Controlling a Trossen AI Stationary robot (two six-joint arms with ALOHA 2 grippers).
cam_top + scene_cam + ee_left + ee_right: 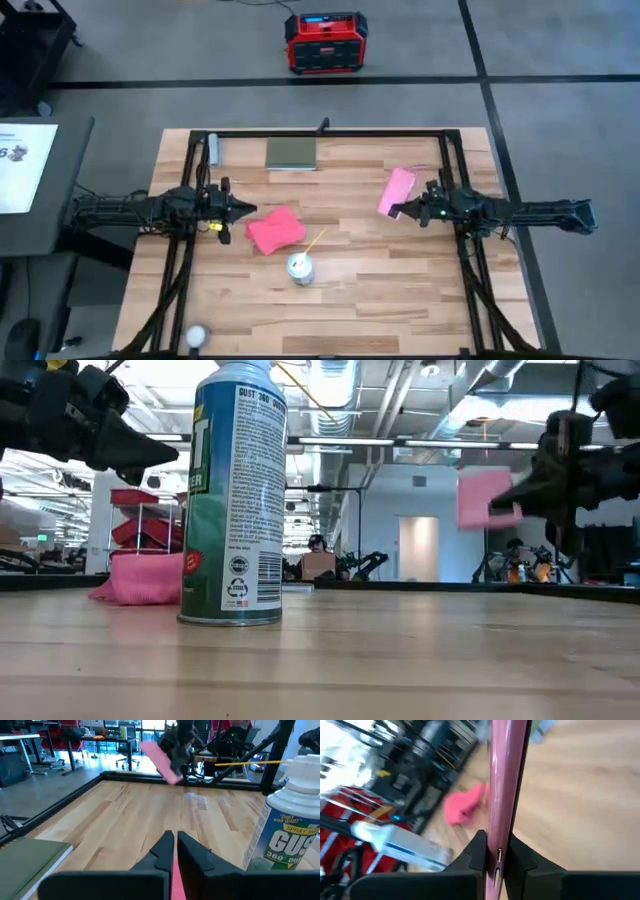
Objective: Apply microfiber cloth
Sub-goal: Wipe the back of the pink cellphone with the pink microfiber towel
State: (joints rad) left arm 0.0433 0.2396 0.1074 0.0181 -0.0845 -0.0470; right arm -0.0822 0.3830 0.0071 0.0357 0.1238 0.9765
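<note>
The only container on the wooden plank tabletop (360,290) is an upright green-and-white spray duster can (300,268) with a thin yellow straw, standing near the middle; what it holds cannot be seen. The soft pinkish-red microfiber cloth (275,231) lies crumpled just beside the can, between it and the left tool (250,210). That tool hovers at the cloth's left edge, its two dark fingers almost together and holding nothing. The right tool (398,210) is clamped on the lower edge of a slim rigid phone with a pink back (397,190), held off the surface, well apart from the cloth. A dark green rectangular pad (291,153) lies near the far edge. Bare wood stretches between the cloth and the phone and along the near edge.
</note>
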